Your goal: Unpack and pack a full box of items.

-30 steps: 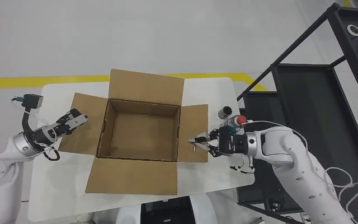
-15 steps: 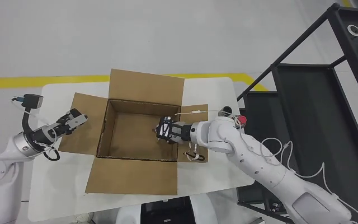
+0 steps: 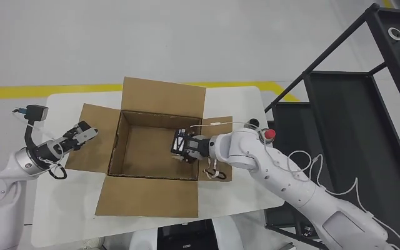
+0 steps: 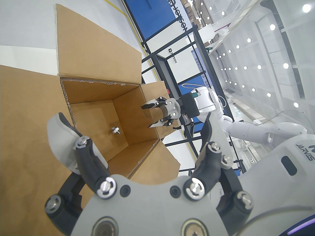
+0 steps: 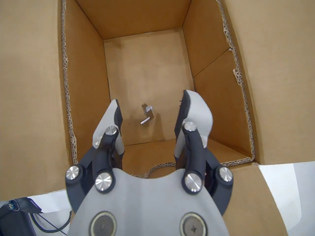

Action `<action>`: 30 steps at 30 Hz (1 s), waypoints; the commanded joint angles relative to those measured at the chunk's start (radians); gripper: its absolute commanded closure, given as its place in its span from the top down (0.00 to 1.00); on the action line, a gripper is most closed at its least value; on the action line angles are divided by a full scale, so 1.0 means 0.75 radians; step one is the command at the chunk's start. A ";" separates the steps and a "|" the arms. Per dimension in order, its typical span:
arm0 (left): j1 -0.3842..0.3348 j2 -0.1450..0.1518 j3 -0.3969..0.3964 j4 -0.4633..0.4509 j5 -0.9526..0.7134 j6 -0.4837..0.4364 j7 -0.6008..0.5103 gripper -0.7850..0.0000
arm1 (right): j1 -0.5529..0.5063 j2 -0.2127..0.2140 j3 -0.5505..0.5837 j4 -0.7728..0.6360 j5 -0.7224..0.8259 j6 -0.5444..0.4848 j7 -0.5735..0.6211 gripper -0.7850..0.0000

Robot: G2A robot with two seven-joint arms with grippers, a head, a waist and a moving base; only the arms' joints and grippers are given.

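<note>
right gripper (image 5: 150, 99) spread over box (image 5: 147, 6)

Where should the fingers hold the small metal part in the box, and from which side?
Probably its thicker head end, from straight above: the small metal part lies flat on the box floor, and the tall walls block sideways approach.

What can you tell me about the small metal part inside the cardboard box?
The small metal part is silvery and shiny. It looks like a short pin joined to a blockier head. It lies flat on the bare floor of the open cardboard box, and only that cardboard floor touches it. The right claw hangs above it, open and well apart from it. Finer detail is too small to tell.
</note>
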 commanded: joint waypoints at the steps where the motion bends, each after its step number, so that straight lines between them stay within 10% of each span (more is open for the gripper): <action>1: 0.000 0.000 0.000 0.000 0.000 0.000 0.000 1.00 | -0.019 0.006 0.028 -0.041 0.010 -0.013 -0.031 1.00; 6: 0.000 0.000 0.000 0.000 0.000 0.000 0.000 1.00 | -0.199 0.060 0.269 -0.188 -0.131 0.022 -0.363 1.00; 21: 0.000 0.000 0.000 0.000 0.000 0.000 0.000 1.00 | -1.121 0.128 0.940 -0.551 -0.561 0.820 -0.915 1.00; 30: 0.000 0.000 0.000 0.000 0.000 0.000 0.000 1.00 | -1.377 0.109 1.080 -0.450 -0.341 0.859 -1.098 1.00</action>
